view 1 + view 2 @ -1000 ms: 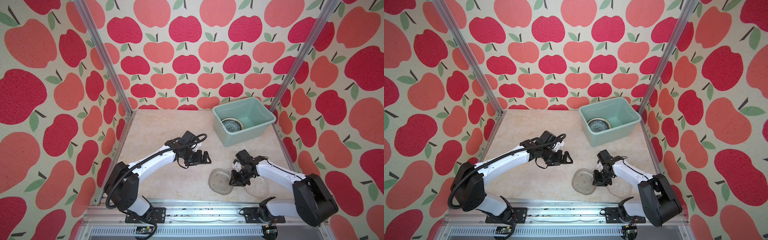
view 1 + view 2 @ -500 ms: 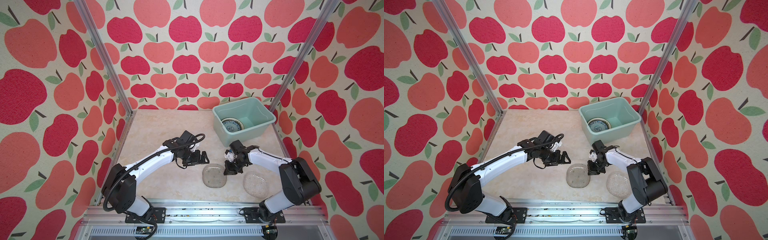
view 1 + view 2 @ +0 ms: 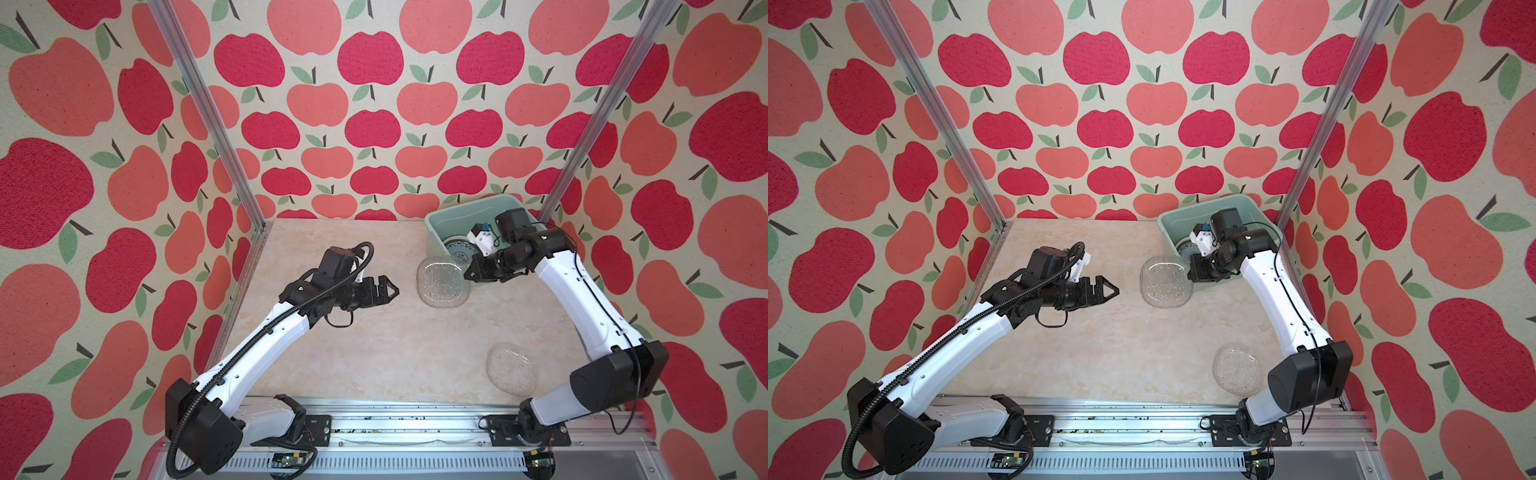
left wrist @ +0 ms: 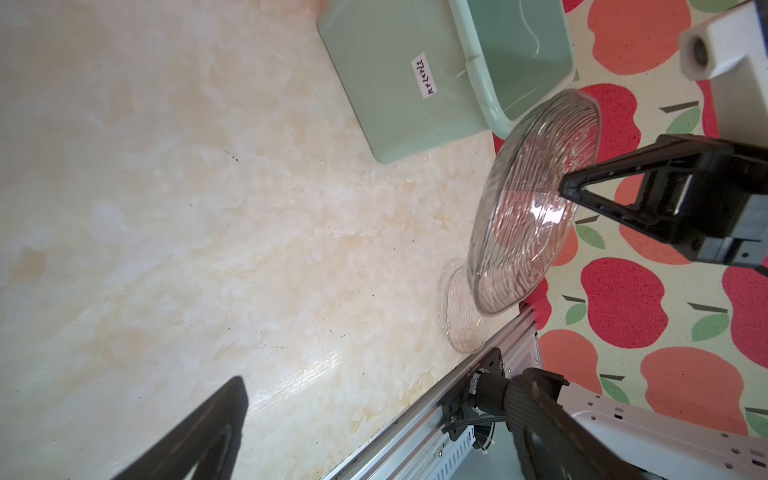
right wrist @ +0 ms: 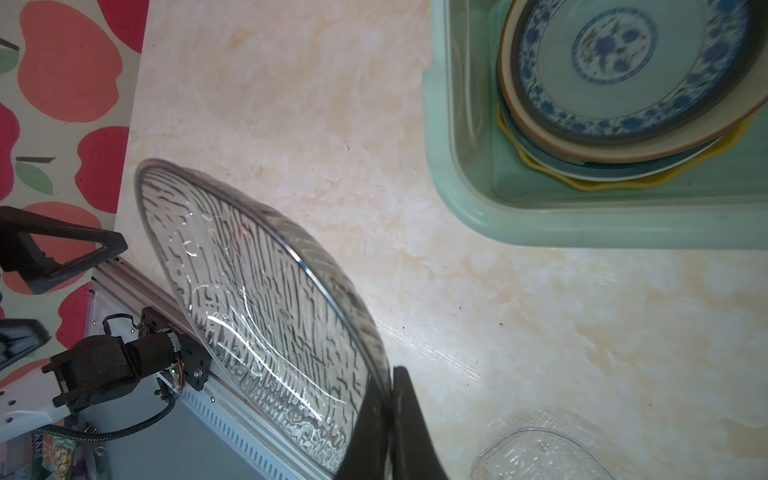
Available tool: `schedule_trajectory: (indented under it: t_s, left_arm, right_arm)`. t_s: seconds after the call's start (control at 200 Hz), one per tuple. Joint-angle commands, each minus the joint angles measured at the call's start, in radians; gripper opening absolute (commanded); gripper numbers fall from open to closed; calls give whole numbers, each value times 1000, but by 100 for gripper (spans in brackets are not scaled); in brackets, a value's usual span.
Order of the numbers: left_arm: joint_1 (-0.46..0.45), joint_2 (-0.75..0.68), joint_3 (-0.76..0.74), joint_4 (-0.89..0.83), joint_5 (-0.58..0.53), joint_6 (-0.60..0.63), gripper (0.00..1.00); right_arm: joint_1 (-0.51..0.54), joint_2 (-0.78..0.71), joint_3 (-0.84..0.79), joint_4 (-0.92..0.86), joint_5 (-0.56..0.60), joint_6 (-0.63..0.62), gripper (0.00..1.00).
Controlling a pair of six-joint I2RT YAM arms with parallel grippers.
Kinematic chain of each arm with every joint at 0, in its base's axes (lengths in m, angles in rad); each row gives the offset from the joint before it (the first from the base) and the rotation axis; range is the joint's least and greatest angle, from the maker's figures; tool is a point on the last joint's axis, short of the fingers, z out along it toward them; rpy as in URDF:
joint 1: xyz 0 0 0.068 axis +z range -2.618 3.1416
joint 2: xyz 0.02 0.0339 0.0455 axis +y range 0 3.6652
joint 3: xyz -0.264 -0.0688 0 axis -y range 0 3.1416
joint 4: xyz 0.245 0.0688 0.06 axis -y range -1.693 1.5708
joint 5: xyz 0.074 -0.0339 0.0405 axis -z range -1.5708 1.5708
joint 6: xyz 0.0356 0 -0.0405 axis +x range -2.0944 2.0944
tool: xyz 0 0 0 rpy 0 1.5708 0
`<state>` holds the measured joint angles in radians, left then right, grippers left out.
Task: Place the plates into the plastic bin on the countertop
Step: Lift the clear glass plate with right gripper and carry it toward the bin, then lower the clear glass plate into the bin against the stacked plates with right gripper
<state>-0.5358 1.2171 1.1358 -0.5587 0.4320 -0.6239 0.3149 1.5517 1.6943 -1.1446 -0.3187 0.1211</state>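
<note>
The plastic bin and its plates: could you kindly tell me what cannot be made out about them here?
- Both top views: the right arm covers most of the stack in the plastic bin, so the plates cannot be counted.
- Right wrist view: the picture's edges cut off the blue patterned plate and those under it.
- Left wrist view: the bin's label is too small to read.

White arm shells [image 3: 582,299], black joints [image 3: 615,378], triangular fingers [image 4: 665,160] (black sheathed cable [image 4: 528,411])

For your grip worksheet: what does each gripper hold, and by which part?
Right gripper pinches the clear ribbed glass plate by its rim; left gripper holds nothing.
</note>
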Motion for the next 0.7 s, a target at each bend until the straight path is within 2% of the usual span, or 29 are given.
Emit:
schedule_trajectory:
  t_s: [0.0,0.155,0.355,0.695]
  left_arm:
    - [24,-25,38,35,-22,0,99]
    - [40,-14,71,8,-17,18,99]
    - [40,47,132,-8,-2,38,99]
    - [42,225,319,-57,-19,84,99]
  right_arm:
    - [-79,108,177,-144,-29,-98,0]
    - [-191,251,400,-151,-85,-81,0]
    - [-267,448,625,-146,-108,-38,0]
    - [-285,687,786,-133,-46,-59,0]
